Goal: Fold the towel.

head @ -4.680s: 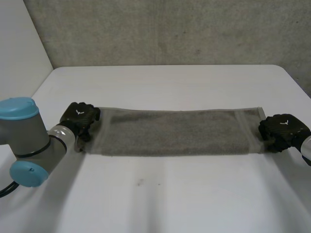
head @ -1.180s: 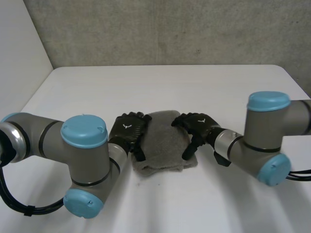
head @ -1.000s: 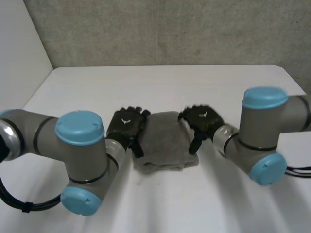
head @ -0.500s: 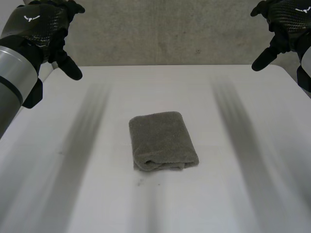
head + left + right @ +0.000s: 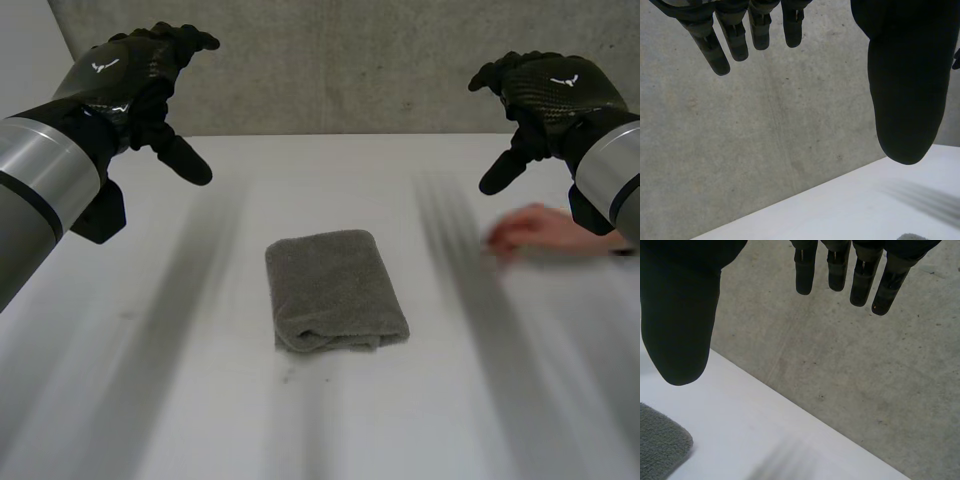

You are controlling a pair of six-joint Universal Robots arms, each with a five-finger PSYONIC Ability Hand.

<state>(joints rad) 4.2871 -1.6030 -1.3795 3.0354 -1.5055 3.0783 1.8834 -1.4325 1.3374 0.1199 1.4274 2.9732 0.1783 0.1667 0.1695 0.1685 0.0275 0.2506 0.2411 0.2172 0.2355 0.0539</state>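
Left hand [image 5: 125, 85] and right hand [image 5: 545, 90] both hang in the air with nothing in their grasp, well above the towel [image 5: 335, 290] and apart from it, one to each side. The towel is folded into a small, thick grey packet. It lies flat on the white table [image 5: 320, 430], its rounded fold toward the far side and its layered open edges toward the robot.

In the left wrist view the fingers [image 5: 725, 45] of the left hand are straight and spread away from the thumb [image 5: 902, 85], with a sliver of the towel below the thumb. The right wrist view shows the same loose pose. The right hand's fingers [image 5: 860, 275] are extended and stand clear of its thumb [image 5: 680, 315], and a rounded corner of the towel sits on the table beneath that thumb.

To the right of the towel, not touching it, a person's hand [image 5: 535, 230] moves, blurred, over the table, below the robot's right hand. Beyond the towel, past the table's far edge, stands a rough grey concrete wall [image 5: 340, 60].
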